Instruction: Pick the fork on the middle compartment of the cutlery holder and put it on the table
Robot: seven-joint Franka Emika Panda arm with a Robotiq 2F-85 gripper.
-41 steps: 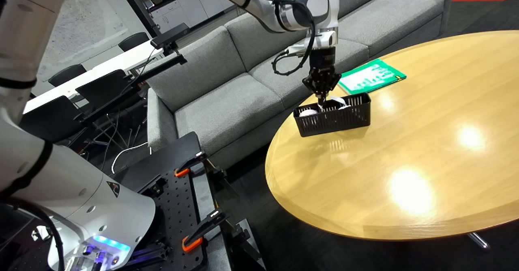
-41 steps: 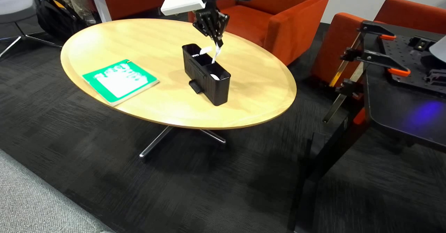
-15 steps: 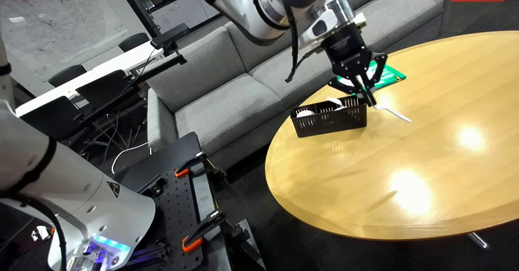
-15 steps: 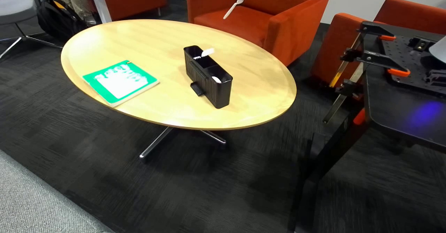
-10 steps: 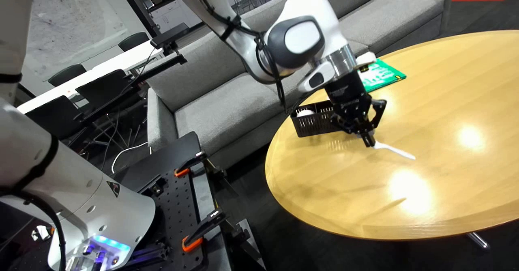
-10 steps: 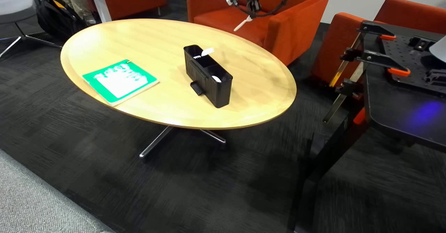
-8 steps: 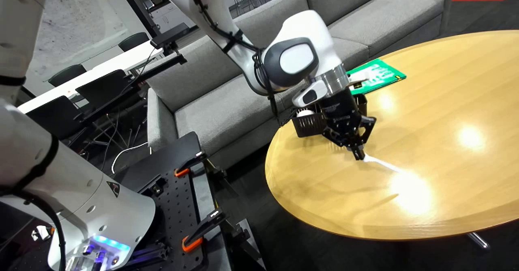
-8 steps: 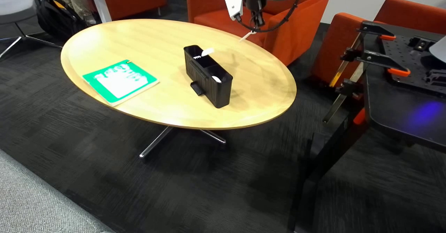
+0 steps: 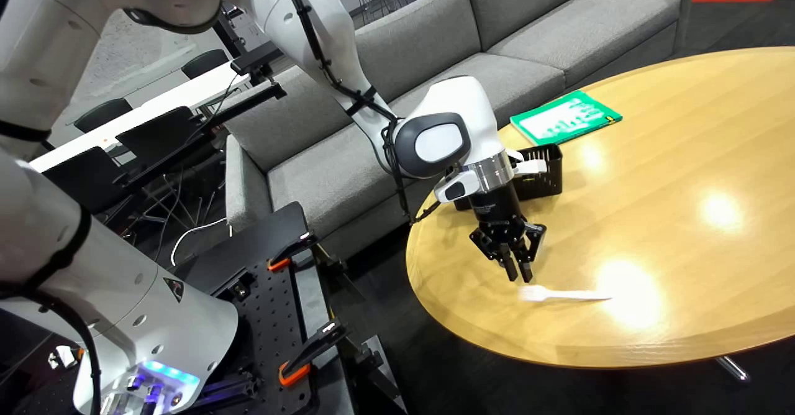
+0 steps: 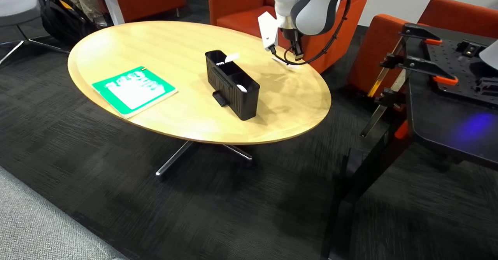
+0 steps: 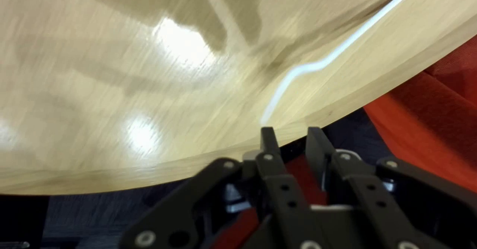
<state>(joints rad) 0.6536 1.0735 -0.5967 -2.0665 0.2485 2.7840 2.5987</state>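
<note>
Beside the sofa [image 9: 428, 27], the robot arm [image 9: 435, 141] is leaning out across the rounded table [image 9: 689, 235], and its gripper [image 9: 519, 274] is hanging low above the wood, its two fingers standing parted with a narrow gap showing between them. The pale fork [image 9: 565, 294] is showing just below the fingertips, apart from them, its broad, blurred head sitting on the gripper's side and its thin handle pointing off towards a bright reflection [image 9: 630, 300]. In the wrist view I am seeing it nearly edge-on; whether its whole length is touching the wood, I am not managing to tell. The black cutlery holder [image 10: 227, 86] is standing upright on the table, well apart from the fork, its middle compartment [image 10: 230, 68] looking dark inside, while a pale utensil [image 10: 232, 58] is poking up from the compartment at one end and a white piece [image 10: 241, 88] is peeping out at the other. On the holder's far side from the fork, a green-and-white book [image 10: 135, 91] is lying flat near the table's edge. Behind the arm, in an exterior view, an orange armchair [image 10: 241, 3] is standing, and down at the robot's base [image 9: 161, 309] a blue light [image 9: 171, 372] is glowing.
</note>
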